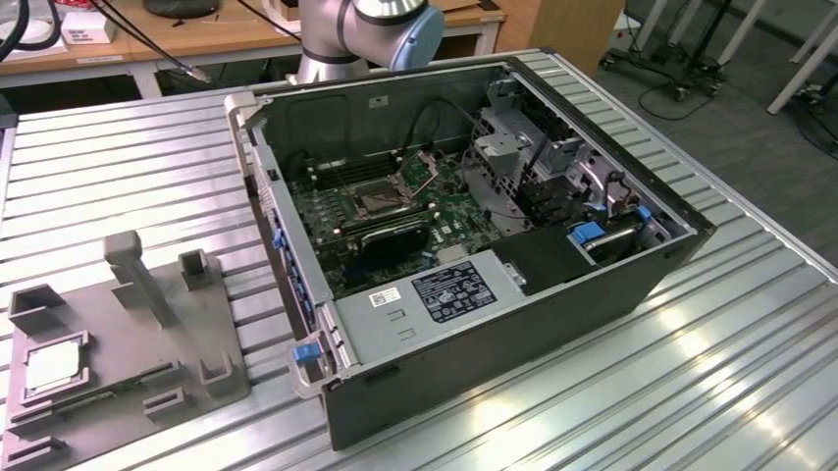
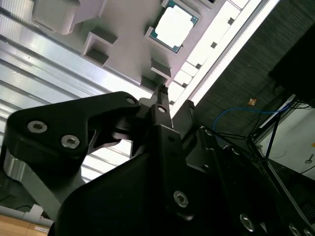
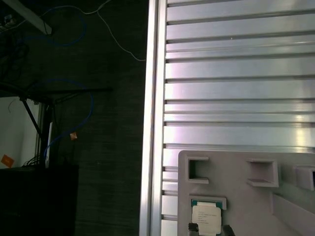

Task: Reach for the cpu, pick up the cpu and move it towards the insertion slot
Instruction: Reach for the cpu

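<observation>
The cpu [image 1: 53,365], a small pale square chip, lies flat in a recess of the grey plastic tray [image 1: 131,388] at the exterior view's left. In both wrist views I look down on it from well above: the cpu [image 2: 174,25] [image 3: 206,218] sits untouched in the tray [image 2: 123,39] [image 3: 236,194]. My gripper [image 3: 210,229] hangs over it, two dark fingertips [image 3: 193,227] standing apart with nothing between them. The black gripper [image 2: 170,98] body fills the near part of the second wrist view. The insertion slot [image 1: 371,199] sits on the green board inside the open computer case [image 1: 550,285].
The case lies on its side on a slatted aluminium table [image 1: 733,373]. Upright grey posts [image 1: 137,280] rise from the tray. The table's edge [image 3: 155,123] runs close to the tray, with dark floor and loose cables [image 3: 74,88] beyond. The arm's base [image 1: 347,39] stands behind the case.
</observation>
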Action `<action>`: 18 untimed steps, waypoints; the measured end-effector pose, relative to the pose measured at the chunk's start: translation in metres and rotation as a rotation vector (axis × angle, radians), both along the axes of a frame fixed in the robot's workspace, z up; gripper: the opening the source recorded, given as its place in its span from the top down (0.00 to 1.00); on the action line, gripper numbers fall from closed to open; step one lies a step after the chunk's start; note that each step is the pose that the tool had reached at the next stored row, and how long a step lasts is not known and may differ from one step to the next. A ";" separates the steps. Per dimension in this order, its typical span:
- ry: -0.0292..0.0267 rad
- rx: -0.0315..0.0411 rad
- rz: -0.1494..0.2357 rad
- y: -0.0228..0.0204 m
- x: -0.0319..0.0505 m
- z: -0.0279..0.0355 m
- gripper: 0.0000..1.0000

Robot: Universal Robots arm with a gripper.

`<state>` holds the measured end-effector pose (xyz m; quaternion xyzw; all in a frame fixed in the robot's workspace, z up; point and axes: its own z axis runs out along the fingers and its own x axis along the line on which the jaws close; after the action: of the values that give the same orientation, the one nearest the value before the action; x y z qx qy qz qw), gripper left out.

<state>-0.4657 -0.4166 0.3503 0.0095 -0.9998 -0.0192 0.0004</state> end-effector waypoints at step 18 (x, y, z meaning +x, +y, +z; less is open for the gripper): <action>0.0001 -0.0002 0.000 0.0000 0.0000 -0.0001 0.47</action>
<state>-0.4657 -0.4167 0.3502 0.0096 -0.9998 -0.0191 0.0004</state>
